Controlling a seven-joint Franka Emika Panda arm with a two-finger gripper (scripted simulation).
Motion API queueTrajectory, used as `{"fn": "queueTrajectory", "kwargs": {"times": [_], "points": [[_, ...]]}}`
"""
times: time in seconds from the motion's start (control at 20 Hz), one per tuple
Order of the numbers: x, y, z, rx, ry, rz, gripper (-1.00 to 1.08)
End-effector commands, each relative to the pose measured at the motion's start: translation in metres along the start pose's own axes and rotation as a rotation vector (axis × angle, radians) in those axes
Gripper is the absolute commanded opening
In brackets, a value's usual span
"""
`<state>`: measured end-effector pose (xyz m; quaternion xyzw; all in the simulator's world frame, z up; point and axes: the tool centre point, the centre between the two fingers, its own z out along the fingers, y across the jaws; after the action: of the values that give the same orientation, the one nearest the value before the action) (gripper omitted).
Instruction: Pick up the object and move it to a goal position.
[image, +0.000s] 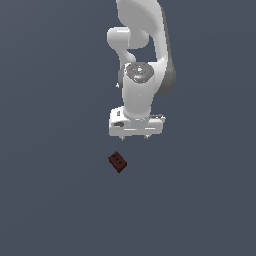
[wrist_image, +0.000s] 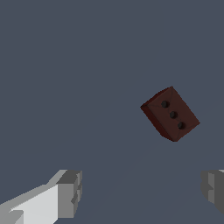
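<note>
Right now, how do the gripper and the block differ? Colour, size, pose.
Colour: the gripper is white with grey fingertips; the block is dark reddish-brown, with three dark holes in its top face in the wrist view.
Size: the block is much smaller than the gripper.
Pose: the gripper points straight down, jaws wide apart and empty; the block lies apart from it, turned askew to the fingers' line.

So the block (image: 117, 162) sits alone on the counter (image: 45, 200), turned at an angle to the frame edges. The gripper (image: 135, 136) hangs off the arm (image: 142, 60), apart from the block, which lies nearer the camera and a bit toward the exterior view's left of it. In the wrist view the block (wrist_image: 171, 113) lies out ahead of the jaws, not between them, closer to one finger (wrist_image: 213, 187) than the other finger (wrist_image: 69, 194).
</note>
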<state>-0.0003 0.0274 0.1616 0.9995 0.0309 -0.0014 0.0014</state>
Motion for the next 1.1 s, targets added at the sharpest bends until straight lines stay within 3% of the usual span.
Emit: {"fn": "queueTrajectory", "kwargs": {"times": [0.0,1.05], "points": [[0.0,0.0,0.0,0.0,0.0,0.0,1.0],[0.006,-0.001,-0.009,-0.002,0.016,-0.068,1.0]]}}
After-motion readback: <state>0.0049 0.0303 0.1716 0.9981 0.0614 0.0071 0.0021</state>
